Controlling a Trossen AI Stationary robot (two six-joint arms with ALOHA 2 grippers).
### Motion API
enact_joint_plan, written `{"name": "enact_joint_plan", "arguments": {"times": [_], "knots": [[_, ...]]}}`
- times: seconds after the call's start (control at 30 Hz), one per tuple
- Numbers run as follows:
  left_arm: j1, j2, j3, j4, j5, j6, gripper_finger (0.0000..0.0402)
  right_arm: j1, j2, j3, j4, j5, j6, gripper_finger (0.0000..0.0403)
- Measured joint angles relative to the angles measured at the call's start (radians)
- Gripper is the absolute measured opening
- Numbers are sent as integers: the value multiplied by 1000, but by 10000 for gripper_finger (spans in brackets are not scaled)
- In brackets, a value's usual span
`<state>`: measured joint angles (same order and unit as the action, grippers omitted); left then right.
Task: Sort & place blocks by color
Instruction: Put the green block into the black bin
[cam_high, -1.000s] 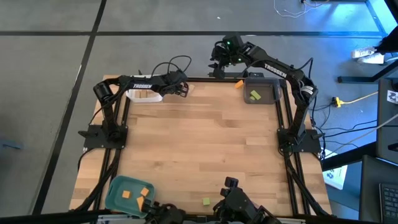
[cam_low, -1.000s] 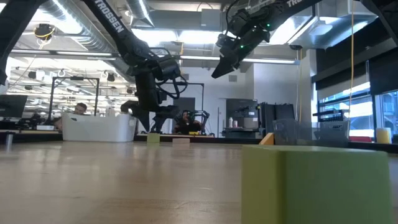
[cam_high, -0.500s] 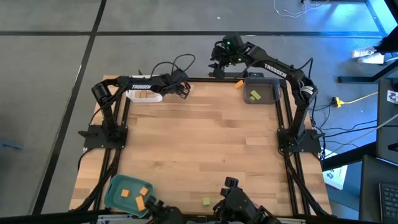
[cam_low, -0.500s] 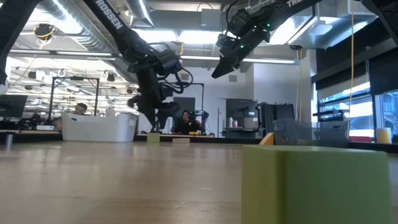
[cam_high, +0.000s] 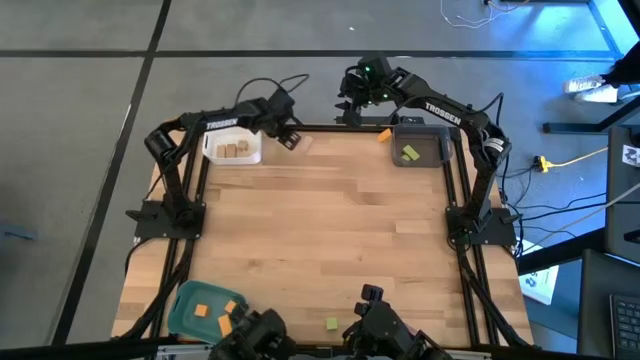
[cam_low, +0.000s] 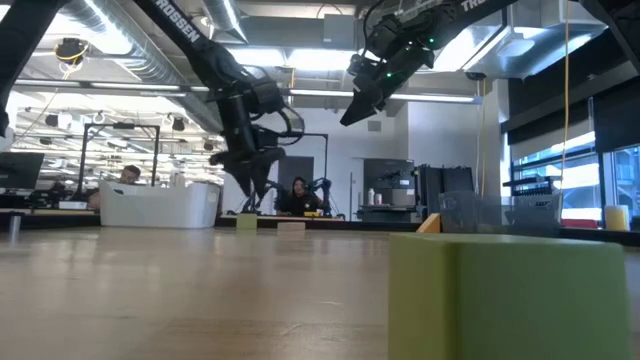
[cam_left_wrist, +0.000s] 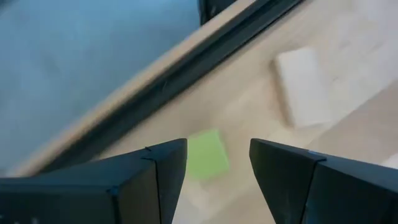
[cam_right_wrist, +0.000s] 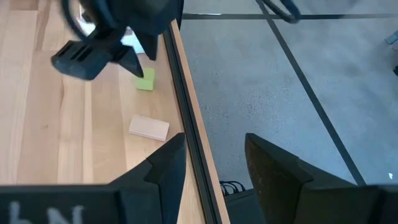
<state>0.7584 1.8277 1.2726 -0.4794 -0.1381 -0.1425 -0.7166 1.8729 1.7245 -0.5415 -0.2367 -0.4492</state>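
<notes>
Blocks scattered: green block (cam_left_wrist: 207, 154) and tan block (cam_left_wrist: 303, 87) lying loose nr far edge of table (cam_high: 330, 230), just beside white tray (cam_high: 212, 153). Three tan ones already in that tray. Green pair in grey tray (cam_high: 436, 150), orange bits in teal tray (cam_high: 185, 305), orange block (cam_high: 384, 134) loose by grey tray, another green (cam_high: 331, 323) at near edge. Left tool (cam_left_wrist: 217, 163) hung over green block, fingers apart, nothing held; prob. lined up so block sat betw. fingers for a straight drop and pinch. Right tool (cam_right_wrist: 214, 163) parked high past far edge, fingers apart, empty, likely kept clear of left arm's reach. Sorting judged maybe two-thirds done; four blocks seen loose.
</notes>
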Motion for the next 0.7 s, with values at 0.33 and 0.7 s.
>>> {"name": "enact_joint_plan", "arguments": {"times": [0.33,0.7], "knots": [[16,1,6,-9,69,212,170,0,0,0,15,0,0,165],[20,1,6,-73,129,752,170,0,0,0,26,0,-1,165]]}}
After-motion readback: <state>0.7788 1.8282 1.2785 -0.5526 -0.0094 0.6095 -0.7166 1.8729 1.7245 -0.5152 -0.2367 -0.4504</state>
